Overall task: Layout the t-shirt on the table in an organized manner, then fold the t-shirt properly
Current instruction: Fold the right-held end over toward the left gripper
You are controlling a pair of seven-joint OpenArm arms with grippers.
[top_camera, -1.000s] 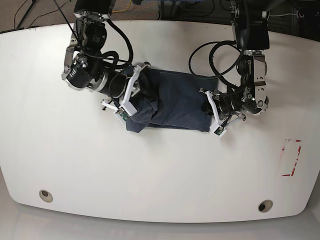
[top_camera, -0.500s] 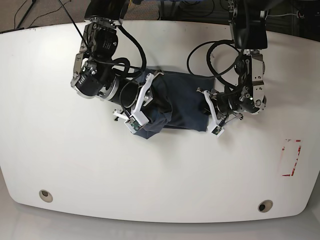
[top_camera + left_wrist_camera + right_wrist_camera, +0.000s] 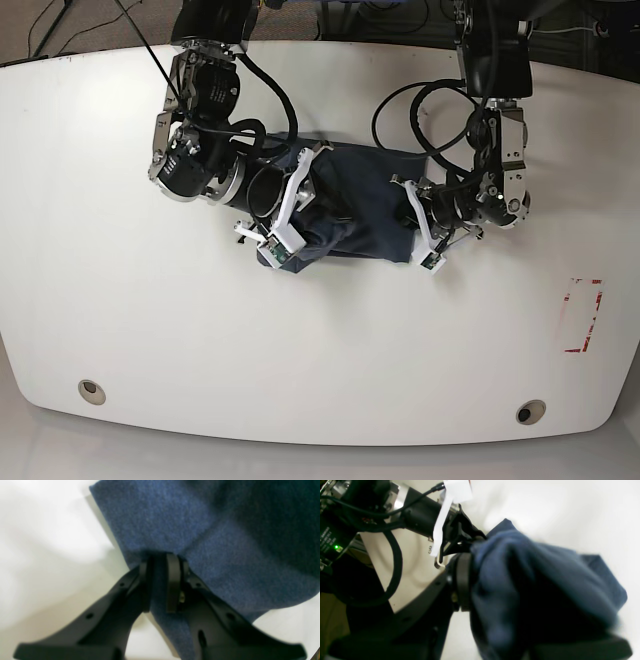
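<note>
1 bunched, fuzzy navy t-shirt [image 3: 355,205]

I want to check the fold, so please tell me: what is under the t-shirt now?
The white table shows all around the t-shirt, so it lies on the table. The left gripper pinches its edge. Anything beneath the bunched cloth is covered.

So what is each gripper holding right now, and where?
The left gripper pinches an edge fold of the t-shirt. The right gripper has bunched shirt fabric against one pad; whether it grips cannot be told.
</note>
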